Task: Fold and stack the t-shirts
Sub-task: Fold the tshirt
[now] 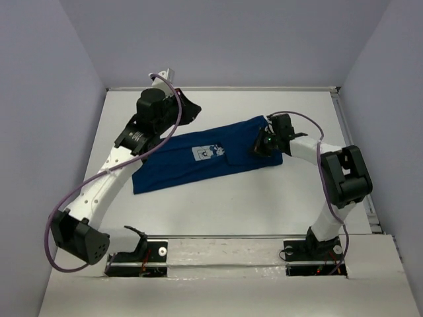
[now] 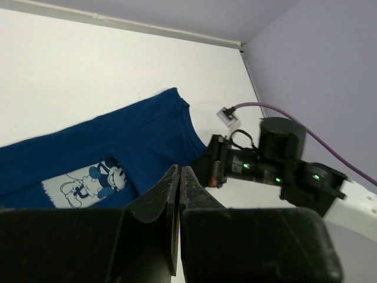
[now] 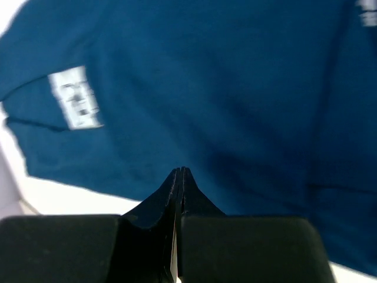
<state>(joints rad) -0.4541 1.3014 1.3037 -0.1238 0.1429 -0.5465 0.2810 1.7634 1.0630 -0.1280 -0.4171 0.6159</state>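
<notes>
One dark navy t-shirt [image 1: 198, 162] lies folded into a long strip, slanting across the middle of the white table, with the pale Mickey print [image 1: 210, 153] facing up. My left gripper [image 1: 195, 109] is shut and empty, held above the table just beyond the shirt's far edge; its wrist view shows the shirt [image 2: 135, 138] and print [image 2: 88, 184] below the shut tips [image 2: 179, 171]. My right gripper [image 1: 256, 149] is low over the shirt's right end. In its wrist view the jaws [image 3: 181, 172] are shut over blue cloth [image 3: 235, 100], with no cloth seen between them. The pale Mickey print [image 3: 75, 98] shows there.
Grey walls close in the table at the back and both sides, with a raised rim [image 1: 344, 132] along the right edge. A purple cable [image 1: 165, 129] hangs from the left arm over the shirt's left part. The right arm [image 2: 283, 171] shows in the left wrist view.
</notes>
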